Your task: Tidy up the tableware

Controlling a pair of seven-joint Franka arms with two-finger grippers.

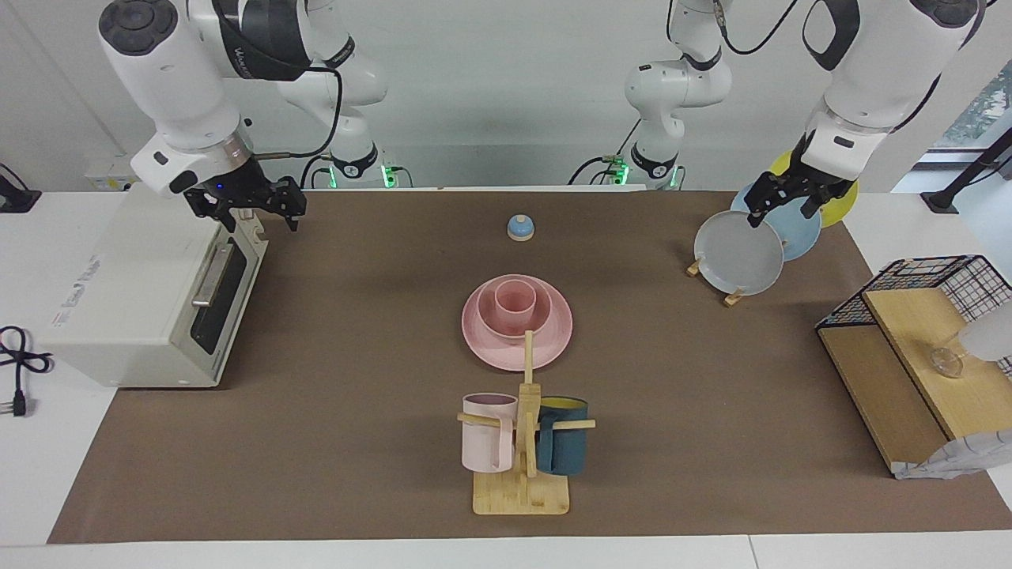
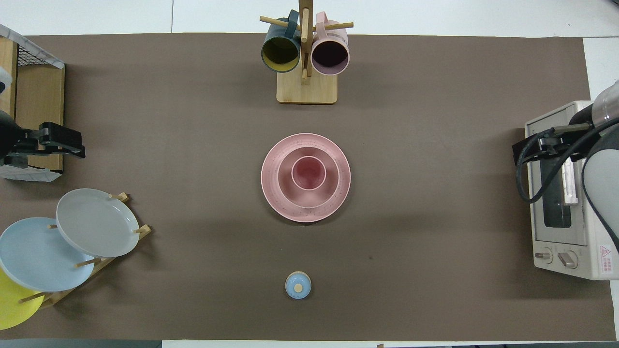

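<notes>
- The pink plate (image 1: 517, 348) lies flat at the middle of the brown mat (image 1: 356, 442), with the pink bowl (image 1: 514, 320) sitting in it and the pink cup (image 1: 515, 300) standing upright inside the bowl. Nested widest to smallest like this, the set takes one spot and sits steady, so the organizing looks done or nearly so.
- Nearer to the robots than the stack sits a small blue bell (image 1: 520, 227); farther from them stands the wooden mug tree (image 1: 523, 474), a pale pink mug (image 1: 488, 433) and a dark teal mug (image 1: 563, 436) hanging from its pegs to keep them off the mat.
- The left gripper (image 1: 779, 207) hangs near the plate rack (image 1: 731, 299) at its own end of the table, where the gray plate (image 1: 738, 253), blue plate (image 1: 794, 229) and yellow plate (image 1: 836, 204) lean on edge. Its fingers look spread and hold nothing.
- The right gripper (image 1: 261, 204) hangs above the toaster oven (image 1: 150, 292) at the other end, fingers apart and empty.
- Both arms keep well apart from the stack, which I judge to be a waiting pose.
- A wire-and-wood shelf (image 1: 909, 348) stands at the left arm's end.
</notes>
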